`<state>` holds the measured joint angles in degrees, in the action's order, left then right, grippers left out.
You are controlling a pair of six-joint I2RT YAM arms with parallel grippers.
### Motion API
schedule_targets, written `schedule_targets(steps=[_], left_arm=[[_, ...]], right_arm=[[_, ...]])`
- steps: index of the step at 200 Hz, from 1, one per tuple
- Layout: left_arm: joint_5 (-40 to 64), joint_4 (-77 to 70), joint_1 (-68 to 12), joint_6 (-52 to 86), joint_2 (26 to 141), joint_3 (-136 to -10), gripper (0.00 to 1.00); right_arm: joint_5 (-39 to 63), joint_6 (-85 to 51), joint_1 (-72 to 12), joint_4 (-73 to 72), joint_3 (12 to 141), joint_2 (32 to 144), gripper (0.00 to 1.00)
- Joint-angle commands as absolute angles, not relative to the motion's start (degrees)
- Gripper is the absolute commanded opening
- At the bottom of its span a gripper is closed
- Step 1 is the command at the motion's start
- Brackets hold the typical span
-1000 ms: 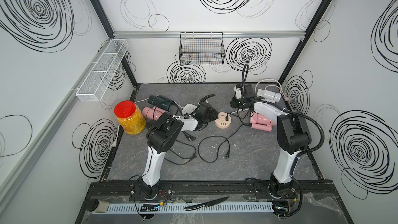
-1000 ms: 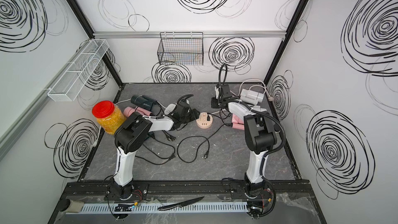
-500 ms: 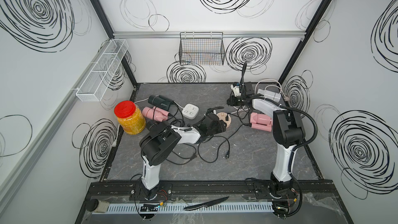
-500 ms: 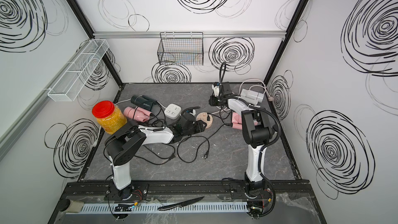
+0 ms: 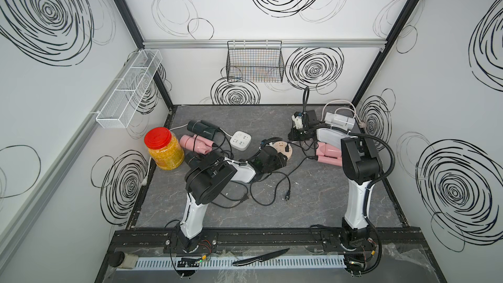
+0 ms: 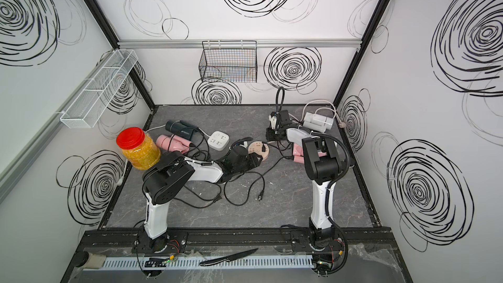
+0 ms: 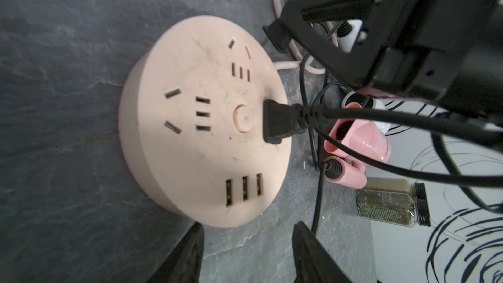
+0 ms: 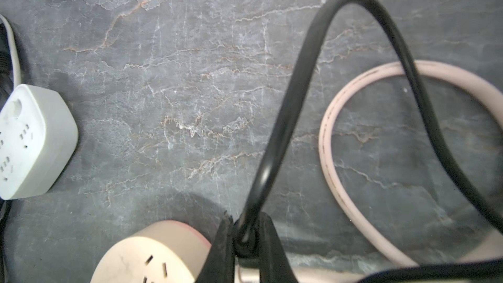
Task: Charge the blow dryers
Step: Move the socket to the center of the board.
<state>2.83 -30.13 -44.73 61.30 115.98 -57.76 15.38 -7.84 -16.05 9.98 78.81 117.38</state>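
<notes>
The round beige socket hub (image 5: 280, 147) (image 7: 204, 121) lies mid-table with one black plug (image 7: 277, 122) in it. My left gripper (image 5: 277, 157) (image 7: 247, 238) sits low at the hub's near edge, open, with bare table between its fingers. My right gripper (image 5: 291, 136) (image 8: 246, 235) hovers just behind the hub, shut on a black cord at its plug (image 7: 275, 36). Among the blow dryers, a dark one (image 5: 202, 127) and a pink one (image 5: 196, 142) lie at the left. Another pink one (image 5: 328, 153) (image 7: 356, 142) and a white one (image 5: 340, 121) lie at the right.
A white square power strip (image 5: 241, 140) (image 8: 30, 142) lies left of the hub. A red-lidded jar (image 5: 163, 149) stands at the left edge. Black cords loop mid-table, ending in a loose plug (image 5: 287, 195). A spice bottle (image 7: 392, 204) lies beyond the right pink dryer.
My left gripper swung away from the power strip, back and right, and now sits at the hub, its jaws a little narrower. My right gripper moved slightly lower, still holding the cord.
</notes>
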Motion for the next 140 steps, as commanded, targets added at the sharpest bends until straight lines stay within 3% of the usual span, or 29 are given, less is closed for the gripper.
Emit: schedule_targets(steps=[1, 78, 140], left_arm=[[2.24, -33.63, -43.28, 62.19, 116.98, -59.36, 0.56], [2.73, -30.41, -39.05, 59.39, 120.09, -64.40, 0.55], [2.79, -25.53, -37.75, 55.41, 119.48, -65.71, 0.54]], right_arm=[[14.00, -8.57, -16.62, 9.15, 75.61, 113.62, 0.06], [11.04, -12.84, -19.67, 7.61, 69.45, 106.84, 0.06], [4.75, -15.98, -19.91, 8.53, 70.48, 109.03, 0.06]])
